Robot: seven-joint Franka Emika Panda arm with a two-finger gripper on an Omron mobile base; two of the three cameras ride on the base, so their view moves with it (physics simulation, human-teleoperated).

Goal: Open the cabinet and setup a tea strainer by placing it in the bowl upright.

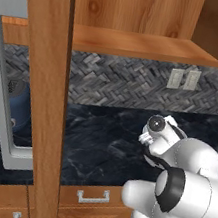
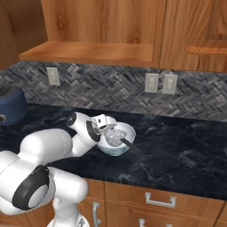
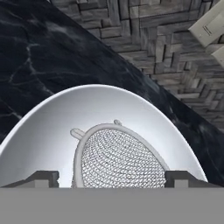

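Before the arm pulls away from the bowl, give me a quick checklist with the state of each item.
1. Cabinet open, shelf showing: ok.
2. Strainer inside the bowl: ok.
3. Mesh cup sitting open side up: ok, going by the hand view.
4. Gripper jaws spread on either side of the strainer, not pinching it: ok.
5. Handle lying over the bowl's rim, clear of the jaws: ok.
6. Bowl flat on the counter, not tipped: ok.
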